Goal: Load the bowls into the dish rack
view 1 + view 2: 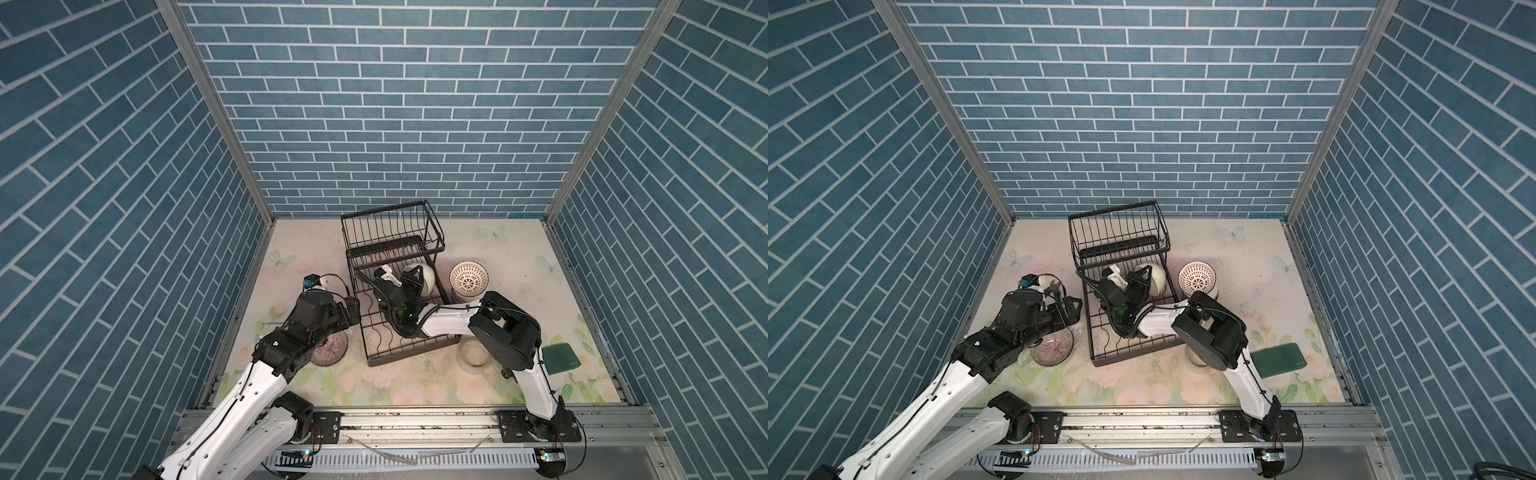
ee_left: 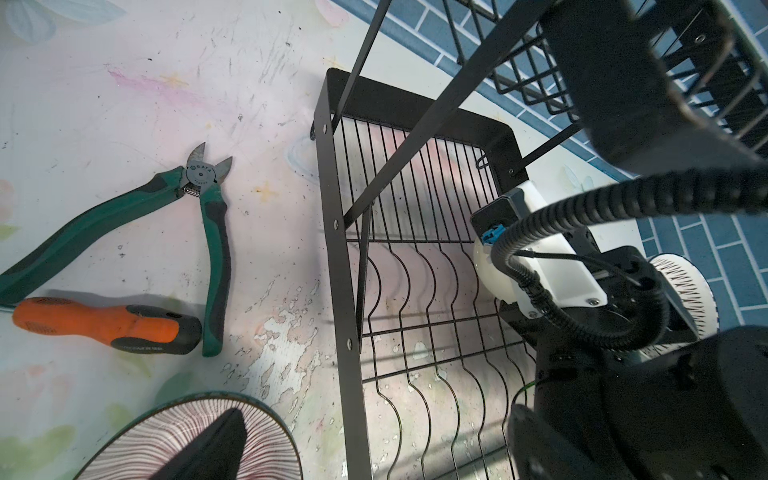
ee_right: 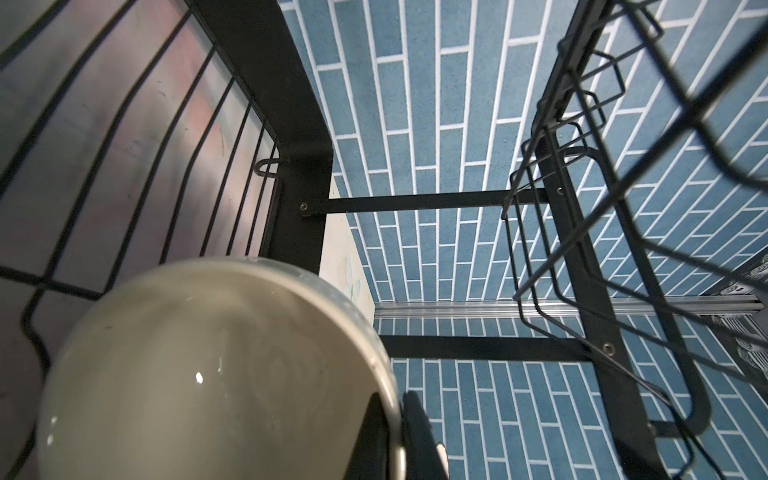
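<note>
The right claw point(image 1: 415, 277) clamps the cream bowl point(image 1: 429, 283) by its rim, on edge to slot between the dish rack point(image 2: 338, 249) dividers; the left claw point(image 1: 1069, 309) hangs spread, empty.

bowl point(image 1: 429, 281) in rack point(image 2: 338, 249) (lower level), pliers point(image 2: 200, 178) left

dish rack point(image 1: 388, 243): black wire, black frame.
cream bowl point(image 3: 208, 374): plain glossy off-white.
lattice bowl point(image 1: 468, 277): white, dark lattice inside, star motif at centre.
striped bowl point(image 2: 137, 453): fine brown-pink radial lines on white, dark rim.
pliers point(image 2: 216, 257): green-black handles.
screwdriver point(image 2: 104, 324): orange-black handle.
flat slab point(image 1: 559, 359): dark green.
table mat point(image 1: 374, 382): pale floral, butterflies.
walls point(image 1: 395, 124): blue brick, white grout.
</note>
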Robot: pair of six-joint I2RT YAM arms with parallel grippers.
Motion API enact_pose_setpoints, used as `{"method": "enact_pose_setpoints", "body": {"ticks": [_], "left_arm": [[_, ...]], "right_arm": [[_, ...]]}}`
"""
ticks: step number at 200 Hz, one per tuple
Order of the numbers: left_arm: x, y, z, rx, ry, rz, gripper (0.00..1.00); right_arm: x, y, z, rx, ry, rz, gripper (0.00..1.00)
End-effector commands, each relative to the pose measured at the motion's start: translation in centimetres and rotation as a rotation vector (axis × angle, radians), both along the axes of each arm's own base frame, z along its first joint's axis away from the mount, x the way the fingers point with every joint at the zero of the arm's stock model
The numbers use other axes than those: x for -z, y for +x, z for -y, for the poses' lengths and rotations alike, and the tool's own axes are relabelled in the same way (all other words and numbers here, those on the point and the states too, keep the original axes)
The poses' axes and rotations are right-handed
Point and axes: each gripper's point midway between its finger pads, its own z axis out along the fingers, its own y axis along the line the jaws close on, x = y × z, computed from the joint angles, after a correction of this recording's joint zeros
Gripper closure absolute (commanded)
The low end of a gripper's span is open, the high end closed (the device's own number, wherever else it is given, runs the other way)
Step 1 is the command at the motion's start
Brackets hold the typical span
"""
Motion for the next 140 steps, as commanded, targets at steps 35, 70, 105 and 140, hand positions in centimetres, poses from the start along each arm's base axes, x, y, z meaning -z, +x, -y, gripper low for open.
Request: {"method": "enact_pose_setpoints", "body": {"ticks": [35, 70, 105, 140], "left_arm": [[0.2, 0.2, -0.2, 0.001, 0.013, 0.002, 0.0], [0.4, 0.1, -0.2, 0.0, 0.015, -0.001, 0.0], [0.6, 0.1, -0.3, -0.002, 0.018, -0.003, 0.0], [0.7, 0.1, -0.3, -0.006, 0.018, -0.005, 0.0]], "right_arm": [[0.0, 0.5, -0.3, 0.036, -0.049, -0.001, 1.0], [1.4, 0.7, -0.5, 0.036, -0.091, -0.024, 1.0], [2.1, 0.8, -0.9, 0.034, -0.116, -0.039, 1.0], [2.9, 0.6, -0.8, 0.03, -0.128, -0.079, 1.0]]}}
